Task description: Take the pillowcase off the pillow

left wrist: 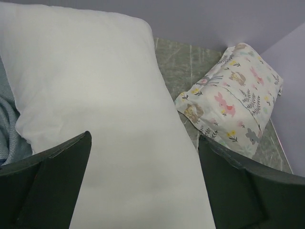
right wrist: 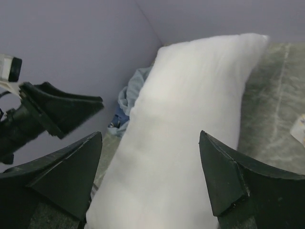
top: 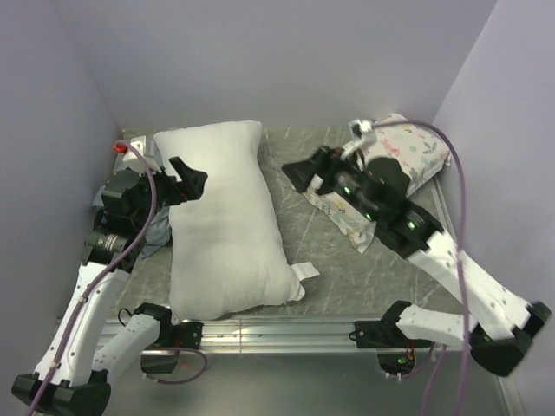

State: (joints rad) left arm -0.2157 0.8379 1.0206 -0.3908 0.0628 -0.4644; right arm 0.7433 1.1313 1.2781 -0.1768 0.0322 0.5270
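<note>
The plain white pillow (top: 225,225) lies bare and lengthwise on the left half of the table, its small tag (top: 305,273) at the near right corner. A grey-blue cloth is a crumpled heap against the left wall, partly under my left arm. It shows at the left edge of the left wrist view (left wrist: 7,129) and beyond the pillow in the right wrist view (right wrist: 126,102). My left gripper (top: 189,179) is open and empty above the pillow's left edge (left wrist: 95,95). My right gripper (top: 299,176) is open and empty to the right of the pillow (right wrist: 190,119), pointing at it.
The floral-print cream pillowcase (top: 408,156) lies at the back right corner under my right arm, also in the left wrist view (left wrist: 233,105). Purple walls close in the left, back and right. A metal rail (top: 286,329) runs along the near edge.
</note>
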